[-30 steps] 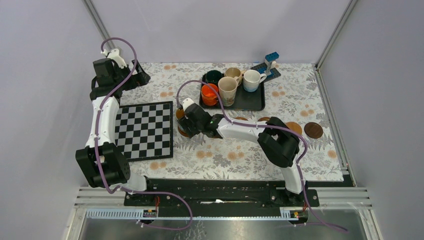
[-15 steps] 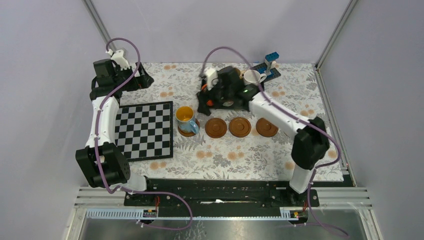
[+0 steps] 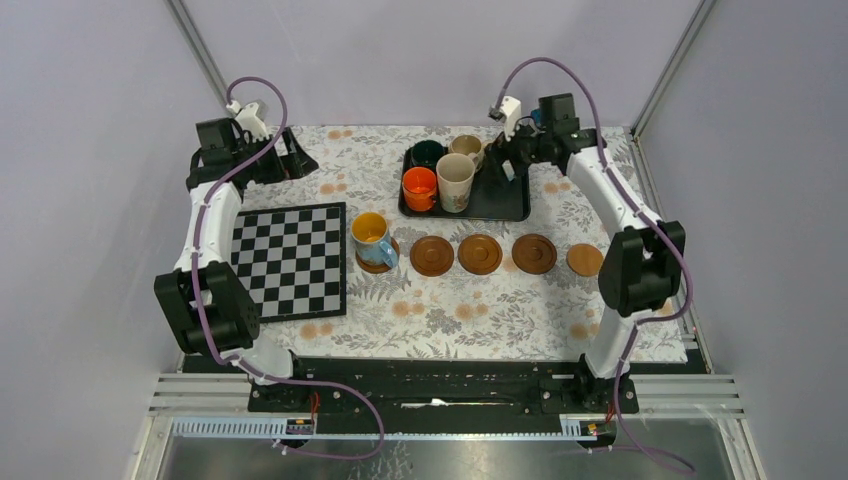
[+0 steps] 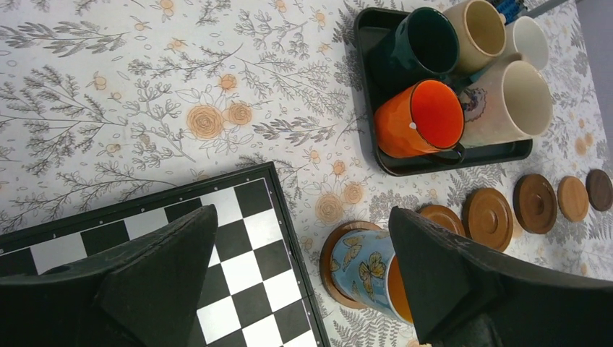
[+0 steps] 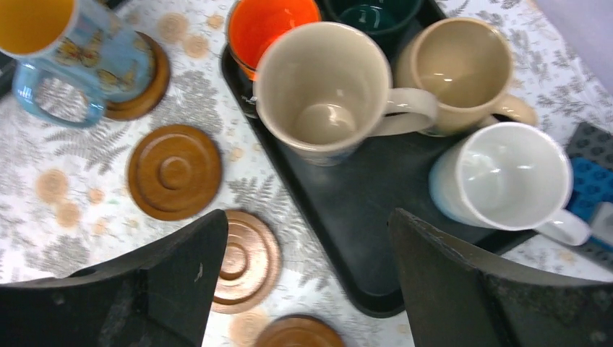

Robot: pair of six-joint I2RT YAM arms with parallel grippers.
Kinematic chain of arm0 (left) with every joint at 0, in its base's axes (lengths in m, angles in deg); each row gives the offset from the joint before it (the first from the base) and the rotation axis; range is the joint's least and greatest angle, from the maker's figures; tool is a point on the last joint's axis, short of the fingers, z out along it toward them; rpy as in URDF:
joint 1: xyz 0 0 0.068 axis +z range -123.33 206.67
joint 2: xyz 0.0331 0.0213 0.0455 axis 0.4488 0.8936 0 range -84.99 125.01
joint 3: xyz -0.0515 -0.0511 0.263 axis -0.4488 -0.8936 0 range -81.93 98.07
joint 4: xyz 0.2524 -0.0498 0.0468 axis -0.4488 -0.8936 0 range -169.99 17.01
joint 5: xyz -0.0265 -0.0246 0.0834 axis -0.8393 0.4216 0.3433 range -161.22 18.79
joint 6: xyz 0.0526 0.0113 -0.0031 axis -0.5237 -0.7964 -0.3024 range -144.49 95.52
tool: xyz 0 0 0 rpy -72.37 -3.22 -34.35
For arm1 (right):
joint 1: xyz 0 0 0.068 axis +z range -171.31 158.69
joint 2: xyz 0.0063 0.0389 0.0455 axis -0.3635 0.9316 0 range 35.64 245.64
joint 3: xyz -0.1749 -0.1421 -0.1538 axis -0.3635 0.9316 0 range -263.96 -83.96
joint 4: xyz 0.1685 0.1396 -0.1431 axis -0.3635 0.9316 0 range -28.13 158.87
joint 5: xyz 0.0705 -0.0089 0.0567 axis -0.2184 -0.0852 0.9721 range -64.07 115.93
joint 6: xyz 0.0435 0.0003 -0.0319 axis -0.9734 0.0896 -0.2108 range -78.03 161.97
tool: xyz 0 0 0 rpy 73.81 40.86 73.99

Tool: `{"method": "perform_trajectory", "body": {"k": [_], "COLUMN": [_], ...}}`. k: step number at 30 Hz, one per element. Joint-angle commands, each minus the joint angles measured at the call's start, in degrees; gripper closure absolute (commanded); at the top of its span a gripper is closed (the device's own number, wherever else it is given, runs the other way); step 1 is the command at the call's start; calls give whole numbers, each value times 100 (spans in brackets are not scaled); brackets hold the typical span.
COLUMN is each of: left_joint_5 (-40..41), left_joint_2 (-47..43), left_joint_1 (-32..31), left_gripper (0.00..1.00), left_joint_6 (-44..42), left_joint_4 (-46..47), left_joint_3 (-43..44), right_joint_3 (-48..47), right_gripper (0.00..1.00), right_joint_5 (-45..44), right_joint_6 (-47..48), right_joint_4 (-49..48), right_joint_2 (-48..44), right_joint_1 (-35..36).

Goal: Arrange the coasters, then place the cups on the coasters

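Note:
A blue cup (image 3: 372,238) with a yellow inside stands on the leftmost coaster (image 3: 378,264). To its right, more brown coasters (image 3: 480,253) lie in a row along the cloth. The orange cup (image 3: 419,188), tall cream cup (image 3: 455,180), dark green cup (image 3: 427,153) and beige cup (image 3: 464,146) stand on the black tray (image 3: 500,205). My right gripper (image 3: 505,160) hovers open above the tray's right end, over the white cup (image 5: 509,177), with nothing between its fingers. My left gripper (image 3: 295,160) is open and empty at the back left, high above the chessboard's far edge.
A black-and-white chessboard (image 3: 290,260) lies left of the blue cup. Blue toy blocks (image 5: 593,184) sit just right of the tray. The cell's metal frame posts and grey walls close in the back and sides. My right arm arches over the right end of the coaster row.
The right gripper left the blue cup on its coaster, swung back over the tray and now hangs at its right end. The coaster row shows except for its rightmost, dark coaster. The left gripper shifted slightly right.

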Motion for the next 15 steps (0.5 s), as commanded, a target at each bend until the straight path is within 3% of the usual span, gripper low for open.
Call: {"method": "perform_trajectory", "body": {"k": [1, 6, 10, 15], "left_joint_5": [-523, -690, -765, -767], "left_joint_2": [45, 114, 122, 113], "left_joint_1": [32, 37, 36, 37], "left_gripper": [1, 1, 1, 1], "left_joint_6": [-226, -392, -473, -475], "left_joint_4": [120, 29, -22, -100], "left_joint_3": [368, 492, 489, 445], "right_joint_3": [-795, -2166, -2956, -4626], "right_gripper": [13, 12, 10, 9], "right_joint_5": [1091, 1360, 1444, 1405], "right_joint_6": [1750, 3500, 4373, 5149], "right_joint_4": [671, 1873, 2249, 3169], "right_joint_2": [566, 1580, 2189, 3307], "right_joint_1": [-404, -550, -552, -547]}}
